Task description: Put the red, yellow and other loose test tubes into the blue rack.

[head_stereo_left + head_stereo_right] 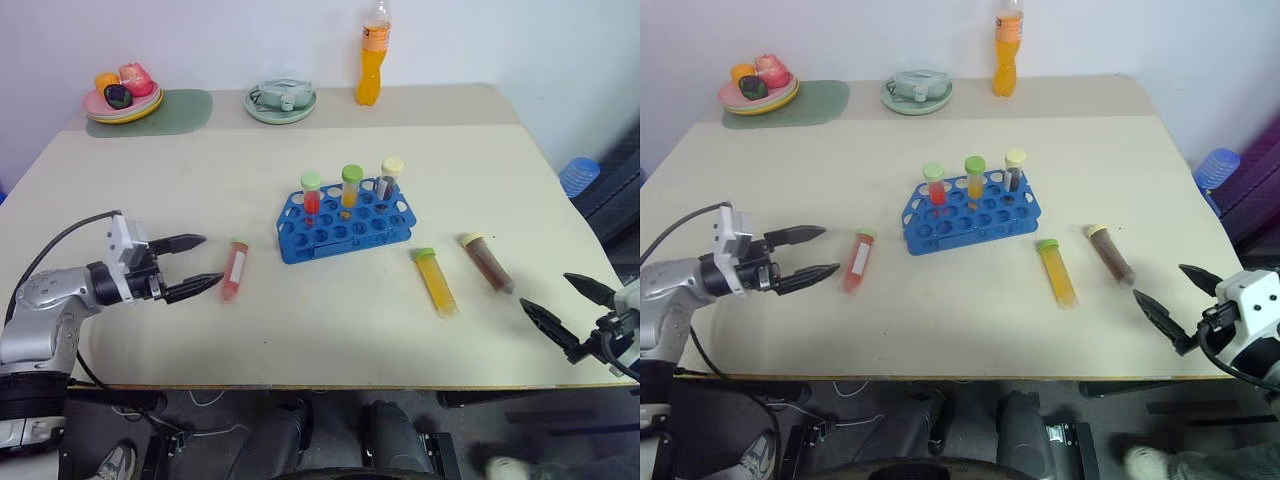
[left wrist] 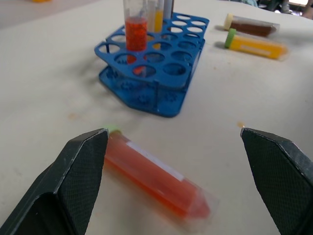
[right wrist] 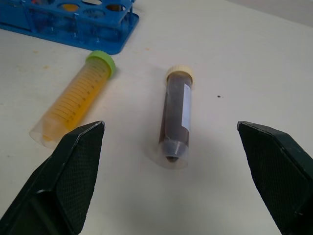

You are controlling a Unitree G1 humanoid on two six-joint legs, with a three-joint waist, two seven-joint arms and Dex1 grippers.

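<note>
The blue rack (image 1: 345, 220) stands near the middle of the cream table (image 1: 300, 330), holding three upright tubes in its second row from the far side: a red one with a green cap (image 1: 311, 195), a yellow one with a green cap (image 1: 351, 187) and a dark one with a cream cap (image 1: 389, 178). Most of its holes stand open.

Three loose tubes lie flat on the table. The red tube (image 1: 235, 268) lies at the rack's 8 o'clock, well clear of it, green cap pointing away from the robot. The yellow tube (image 1: 437, 281) lies at the rack's 4 o'clock, and the brown tube (image 1: 487, 262) lies just beside it, farther right; the two are apart and not touching, both with caps toward the far edge.

The left hand (image 1: 196, 264) hovers over the table with its fingers spread wide, tips just short of the red tube and holding nothing. The right hand (image 1: 568, 308) hangs at the table's near right corner, fingers wide and empty, with the brown tube ahead of it at about 11 o'clock.

Bare table lies all around each loose tube and along the near edge. At the far edge stand an orange drink bottle (image 1: 373, 52), a green dish (image 1: 281, 101) and a plate of fruit (image 1: 122, 97) on a green mat (image 1: 180, 110), all well away from the rack.
</note>
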